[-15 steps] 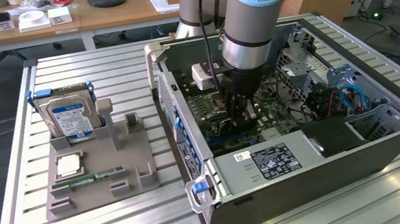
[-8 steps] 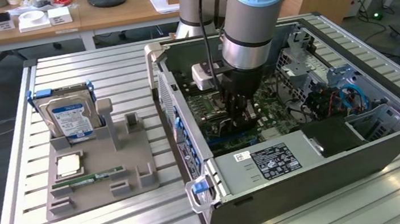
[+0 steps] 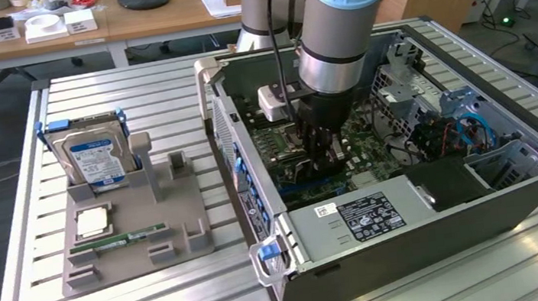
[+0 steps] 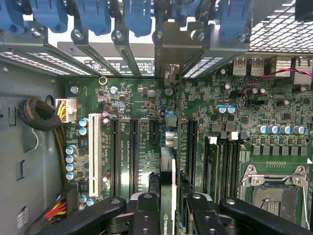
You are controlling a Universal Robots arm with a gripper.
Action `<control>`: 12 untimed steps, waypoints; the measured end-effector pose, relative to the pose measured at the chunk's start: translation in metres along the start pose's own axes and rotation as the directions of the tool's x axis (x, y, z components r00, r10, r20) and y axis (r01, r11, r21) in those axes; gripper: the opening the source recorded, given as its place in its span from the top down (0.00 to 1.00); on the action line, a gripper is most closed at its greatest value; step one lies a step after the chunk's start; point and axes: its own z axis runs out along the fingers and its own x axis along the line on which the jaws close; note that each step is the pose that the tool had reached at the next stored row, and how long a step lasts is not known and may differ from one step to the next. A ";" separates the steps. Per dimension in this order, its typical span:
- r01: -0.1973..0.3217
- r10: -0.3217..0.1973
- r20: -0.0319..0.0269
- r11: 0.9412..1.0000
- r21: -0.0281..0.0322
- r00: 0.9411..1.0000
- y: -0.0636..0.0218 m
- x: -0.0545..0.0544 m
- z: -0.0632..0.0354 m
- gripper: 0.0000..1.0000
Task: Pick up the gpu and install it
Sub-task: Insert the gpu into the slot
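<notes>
The claw (image 4: 168, 208) is closed on the gpu (image 4: 167, 171), which it holds on edge inside the open computer case (image 3: 521, 196), just over a motherboard (image 4: 146, 103) slot, so picking seems done and seating remains.

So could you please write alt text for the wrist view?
The gripper holds the gpu edge-on above a green motherboard, roughly in line with its black slots. Past the board, blue clips line the case's bracket openings.
</notes>
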 end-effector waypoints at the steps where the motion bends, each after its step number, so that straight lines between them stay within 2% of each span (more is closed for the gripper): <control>1: 0.000 0.000 0.000 1.000 0.000 1.000 0.0000 0.000 0.0000 0.74; 12: 0.000 0.000 0.000 1.000 0.000 1.000 0.0003 -0.001 0.0000 0.74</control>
